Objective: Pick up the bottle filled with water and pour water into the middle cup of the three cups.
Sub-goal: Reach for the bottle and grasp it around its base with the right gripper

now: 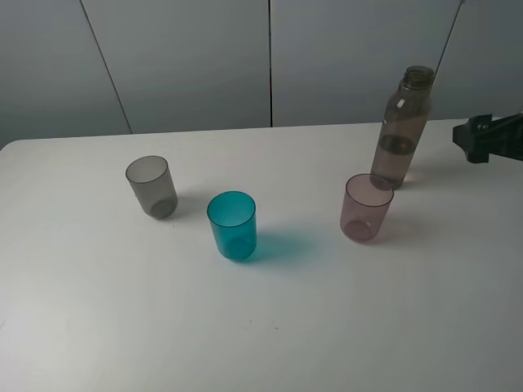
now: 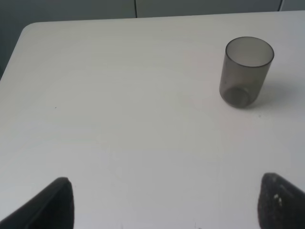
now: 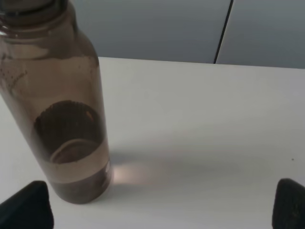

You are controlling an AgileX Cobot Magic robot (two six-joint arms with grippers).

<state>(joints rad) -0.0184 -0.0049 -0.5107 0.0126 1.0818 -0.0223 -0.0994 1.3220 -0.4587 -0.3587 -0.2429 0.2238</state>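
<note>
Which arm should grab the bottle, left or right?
Right, probably. The right gripper, open, is close beside the bottle on the right of the table; the left gripper faces only the grey cup at the other end.

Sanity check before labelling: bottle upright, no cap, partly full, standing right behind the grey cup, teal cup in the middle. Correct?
One thing is off: the bottle stands right behind the pink cup, not the grey cup, which is at the other end of the row. The high camera shows it. The rest holds: upright, no cap, partly full, teal cup in the middle.
</note>
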